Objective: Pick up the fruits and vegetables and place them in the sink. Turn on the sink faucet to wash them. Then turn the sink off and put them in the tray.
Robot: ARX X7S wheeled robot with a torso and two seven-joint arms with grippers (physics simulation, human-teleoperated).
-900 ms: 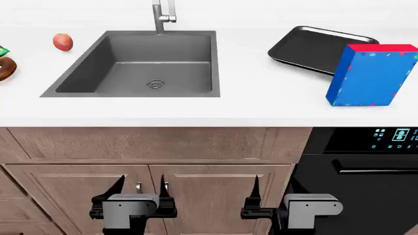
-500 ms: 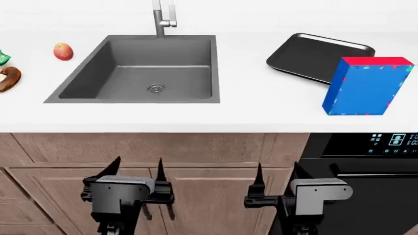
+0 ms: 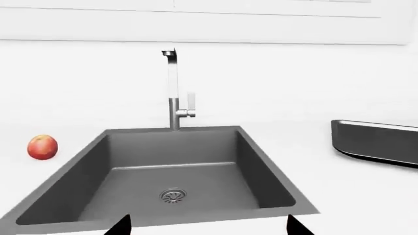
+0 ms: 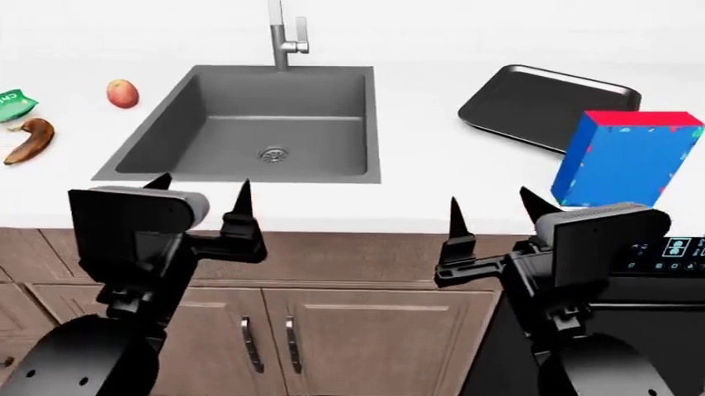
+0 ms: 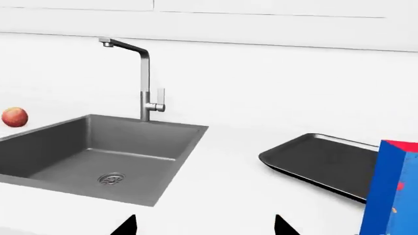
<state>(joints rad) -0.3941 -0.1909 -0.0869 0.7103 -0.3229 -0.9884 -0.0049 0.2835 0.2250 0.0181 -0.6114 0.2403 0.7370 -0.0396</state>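
White counter [image 4: 418, 177] with sink [image 4: 330, 165] sunk in near its middle, basin bare but for drain; tray [image 4: 518, 103] right of it, blue box [image 4: 622, 161] standing upright just beside tray's near edge. Both grippers, left [image 4: 201, 190] and right [image 4: 493, 206], spread wide and grasping nothing, poised at counter's front edge. Faucet [image 4: 284, 37] behind sink; banana [image 4: 30, 140], apple [image 4: 122, 93] and green bag [image 4: 13, 103] on counter well left of sink.
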